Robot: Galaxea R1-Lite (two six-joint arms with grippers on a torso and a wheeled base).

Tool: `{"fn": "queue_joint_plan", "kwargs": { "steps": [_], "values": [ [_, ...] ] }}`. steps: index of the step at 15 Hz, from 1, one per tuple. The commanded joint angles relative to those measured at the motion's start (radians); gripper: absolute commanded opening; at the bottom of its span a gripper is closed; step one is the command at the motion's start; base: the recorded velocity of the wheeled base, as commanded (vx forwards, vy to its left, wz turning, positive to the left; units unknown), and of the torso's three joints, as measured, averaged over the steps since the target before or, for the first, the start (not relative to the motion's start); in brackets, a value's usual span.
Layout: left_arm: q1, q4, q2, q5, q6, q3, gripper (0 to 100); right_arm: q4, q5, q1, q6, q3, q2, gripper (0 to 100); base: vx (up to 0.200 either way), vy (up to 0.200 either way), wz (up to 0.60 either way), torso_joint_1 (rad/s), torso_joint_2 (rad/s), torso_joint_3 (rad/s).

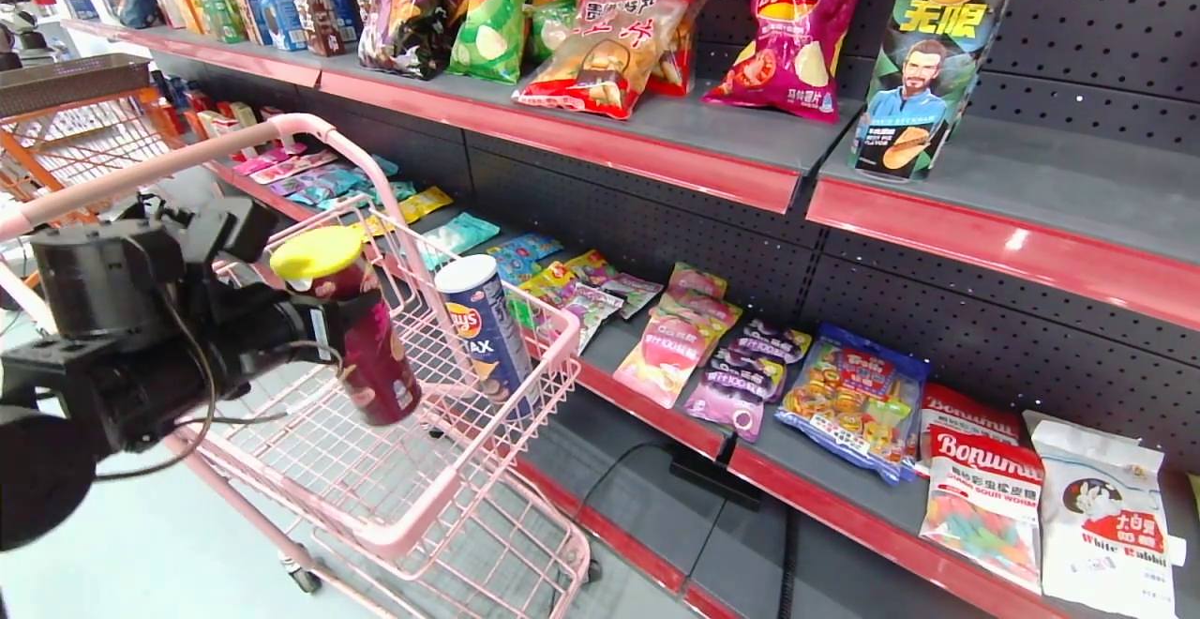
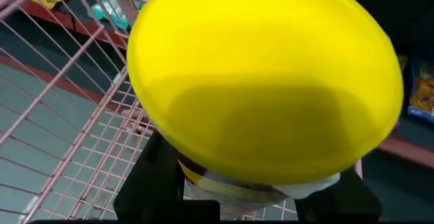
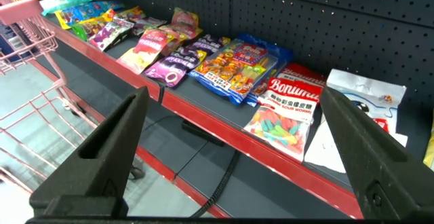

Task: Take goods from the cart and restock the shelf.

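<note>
While clamping the red can (image 1: pixel 375 366) in the left gripper (image 1: pixel 342 319) above the cart (image 1: pixel 412 525), with right gripper (image 3: pixel 230 98) spread apart: likely mid-transfer, needing a careful swing onto bare shelf (image 1: pixel 1059 178).

light: bright, even, overhead | shadows: soft | glare: red shelf edge (image 1: pixel 1014 242) | edges: fisheye bend

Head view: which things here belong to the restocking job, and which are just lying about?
Job: left gripper, shut on the maroon can; blue can standing in the pink cart; upper shelf.
Lying about: orange cart behind; black cable below the shelves; sweet packets on the lower shelf.
</note>
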Motion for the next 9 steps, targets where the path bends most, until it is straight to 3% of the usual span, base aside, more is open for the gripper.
{"fn": "queue_joint_plan", "kwargs": {
  "steps": [1,2,3,6,9],
  "values": [
    [0.017,0.182,-0.152,0.003,-0.032,-0.187,0,0.000,0.000,0.000,0.000,0.000,0.000,100,0.000,0.000,0.00,0.000,0.00,0.000],
    [0.014,0.319,-0.246,-0.001,-0.035,-0.247,0,0.000,0.000,0.000,0.000,0.000,0.000,100,0.000,0.000,0.00,0.000,0.00,0.000],
    [0.012,0.380,-0.315,-0.003,-0.034,-0.255,0,0.000,0.000,0.000,0.000,0.000,0.000,100,0.000,0.000,0.00,0.000,0.00,0.000],
    [0.011,0.589,-0.557,-0.003,-0.027,-0.246,0,0.000,0.002,0.000,0.002,0.000,0.000,100,0.000,0.000,0.00,0.000,0.00,0.000],
    [0.011,0.906,-0.870,-0.006,-0.023,-0.246,0,0.000,0.002,0.000,0.000,0.000,0.000,100,0.000,0.000,0.00,0.000,0.00,0.000]
  ]
}}
